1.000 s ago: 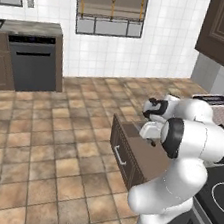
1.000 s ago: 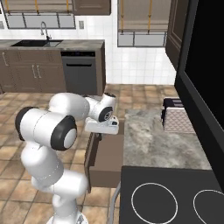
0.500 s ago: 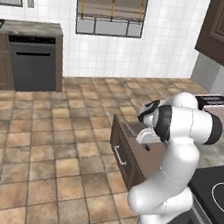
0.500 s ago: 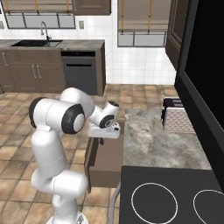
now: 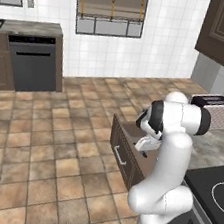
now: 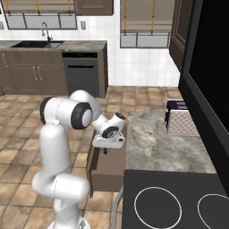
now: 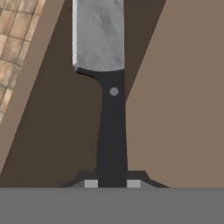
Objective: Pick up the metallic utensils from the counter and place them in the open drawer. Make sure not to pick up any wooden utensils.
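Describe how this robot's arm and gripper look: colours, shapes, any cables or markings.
The arm is made of glossy white rounded segments with dark, near-black bands at the joints, rising from a bulbous white lower body. The gripper hangs from a flat white hand block under a round dark-faced wrist; its small finger tips are dark with light grey pads. No cables or markings are visible.

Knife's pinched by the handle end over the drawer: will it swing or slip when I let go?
The knife looks rigid, so no flopping. Its broad steel blade sits far from the gripper, so it is probably blade-heavy and may pivot. The smooth black handle could slide; release low inside the open drawer.
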You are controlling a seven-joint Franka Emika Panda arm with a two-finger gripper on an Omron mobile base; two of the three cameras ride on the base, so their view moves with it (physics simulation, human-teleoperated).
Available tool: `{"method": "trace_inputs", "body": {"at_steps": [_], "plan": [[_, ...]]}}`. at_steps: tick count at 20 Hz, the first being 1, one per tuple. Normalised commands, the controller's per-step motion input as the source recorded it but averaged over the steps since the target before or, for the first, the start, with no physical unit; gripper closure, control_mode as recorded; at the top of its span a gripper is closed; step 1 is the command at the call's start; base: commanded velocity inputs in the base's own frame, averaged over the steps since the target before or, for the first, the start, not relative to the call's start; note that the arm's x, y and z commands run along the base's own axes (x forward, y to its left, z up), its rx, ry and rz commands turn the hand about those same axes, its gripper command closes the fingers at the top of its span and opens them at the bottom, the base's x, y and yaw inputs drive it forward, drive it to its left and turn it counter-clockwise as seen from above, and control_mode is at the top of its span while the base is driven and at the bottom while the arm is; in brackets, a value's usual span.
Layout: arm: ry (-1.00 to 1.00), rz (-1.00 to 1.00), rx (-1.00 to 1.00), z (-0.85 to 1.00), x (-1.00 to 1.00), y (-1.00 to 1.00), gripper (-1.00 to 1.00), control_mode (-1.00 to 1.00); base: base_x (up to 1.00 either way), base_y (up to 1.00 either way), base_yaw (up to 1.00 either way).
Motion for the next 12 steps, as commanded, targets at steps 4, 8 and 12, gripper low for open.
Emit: {"method": "trace_inputs", "body": {"at_steps": [4, 8, 12], "plan": [[-0.01, -0.1, 0.06, -0.44, 0.29, -0.14, 1.0, -1.0, 0.0, 0.0, 0.0], [-0.01, -0.18, 0.07, -0.43, 0.44, -0.13, 1.0, -1.0, 0.0, 0.0, 0.0], [0.0, -0.14, 0.01, -0.2, 0.33, -0.1, 1.0, -1.0, 0.0, 0.0, 0.0]]}}
